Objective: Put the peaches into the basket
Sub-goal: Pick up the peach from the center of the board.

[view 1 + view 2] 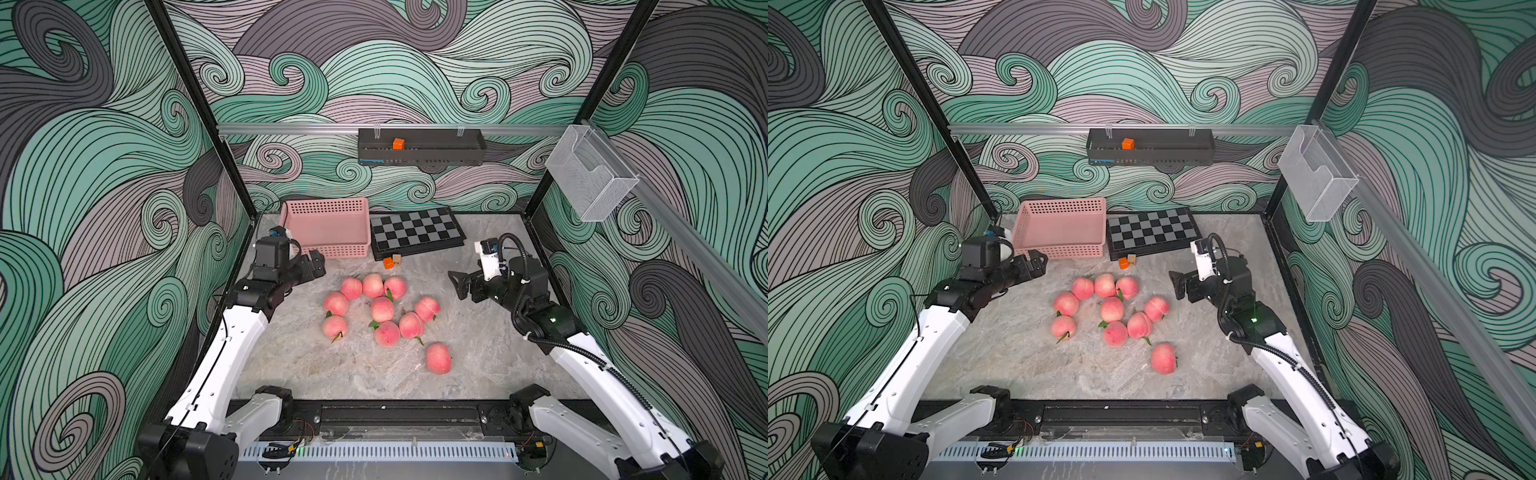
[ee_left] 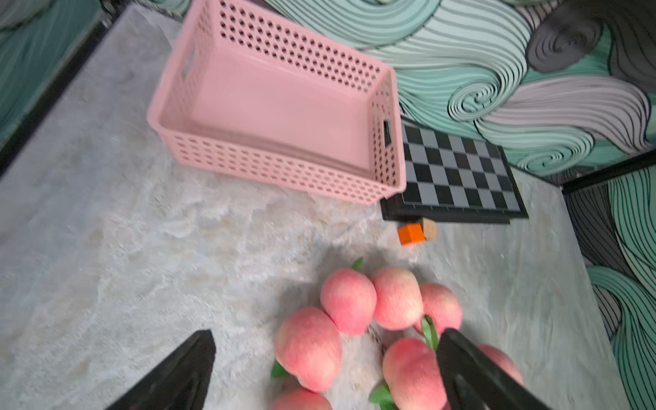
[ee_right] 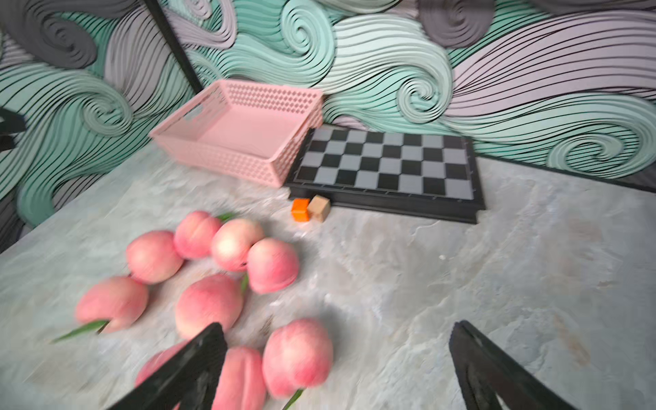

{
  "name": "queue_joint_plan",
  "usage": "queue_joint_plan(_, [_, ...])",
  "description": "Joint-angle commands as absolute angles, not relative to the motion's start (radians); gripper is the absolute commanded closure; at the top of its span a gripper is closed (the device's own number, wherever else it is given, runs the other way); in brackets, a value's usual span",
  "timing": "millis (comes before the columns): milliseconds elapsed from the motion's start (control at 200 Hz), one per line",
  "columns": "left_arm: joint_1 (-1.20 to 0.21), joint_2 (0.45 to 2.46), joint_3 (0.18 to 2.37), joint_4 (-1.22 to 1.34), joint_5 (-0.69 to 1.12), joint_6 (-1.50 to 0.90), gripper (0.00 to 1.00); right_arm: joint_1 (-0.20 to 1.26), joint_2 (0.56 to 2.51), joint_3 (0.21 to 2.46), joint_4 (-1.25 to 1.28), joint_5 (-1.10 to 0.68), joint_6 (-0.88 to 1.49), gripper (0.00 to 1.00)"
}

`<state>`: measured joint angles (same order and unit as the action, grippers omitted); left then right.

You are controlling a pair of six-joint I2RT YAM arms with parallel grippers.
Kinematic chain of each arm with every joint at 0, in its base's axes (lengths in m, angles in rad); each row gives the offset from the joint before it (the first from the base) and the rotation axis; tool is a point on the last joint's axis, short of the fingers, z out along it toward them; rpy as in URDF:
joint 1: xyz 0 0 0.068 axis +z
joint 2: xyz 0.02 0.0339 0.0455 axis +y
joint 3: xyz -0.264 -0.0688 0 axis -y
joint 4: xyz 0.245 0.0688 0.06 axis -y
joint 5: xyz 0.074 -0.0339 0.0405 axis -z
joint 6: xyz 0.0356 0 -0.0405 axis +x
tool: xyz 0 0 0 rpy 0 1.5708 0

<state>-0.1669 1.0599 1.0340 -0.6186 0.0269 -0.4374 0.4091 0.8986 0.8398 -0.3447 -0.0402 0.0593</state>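
1. All ten peaches are lying on the worktop. Nine are bunching closely mid-worktop and one is sitting apart, nearer the robot. The basket is standing empty in the far-left corner.
2. The left gripper is hovering released by the basket's near wall. The right gripper is hovering released beside the bunch.
3. A jaw wedging between packed peaches is likely sending neighbours rolling.
4. A low carry is risking a knock on the basket's rim, shoving it against the chessboard beside it.
5. Bare worktop is lying open around the bunch, except the orange cube towards the chessboard.
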Motion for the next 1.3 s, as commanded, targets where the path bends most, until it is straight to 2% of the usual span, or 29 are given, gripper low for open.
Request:
queue_joint_plan(0, [-0.228,1.088,1.077,-0.839,0.018,-0.478,0.01,0.502,0.909,0.890,-0.546,-0.085,0.043,0.01])
queue_joint_plan(160, [-0.291,1.183,1.074,-0.984,0.008,-0.485,0.01,0.612,0.935,0.902,-0.606,-0.092,0.075,0.01])
queue_joint_plan(495, [-0.366,1.214,0.906,-0.884,0.000,-0.553,0.01,0.800,0.968,0.863,-0.526,-0.052,0.156,0.01])
queue_joint_plan(780, [-0.392,1.278,0.858,-0.801,0.023,-0.576,0.01,0.836,0.979,0.786,-0.412,-0.111,0.185,0.01])
queue_joint_plan(1296, [-0.434,1.416,0.838,-0.712,0.023,-0.583,0.02,0.837,1.014,0.807,-0.406,-0.175,0.144,0.01])
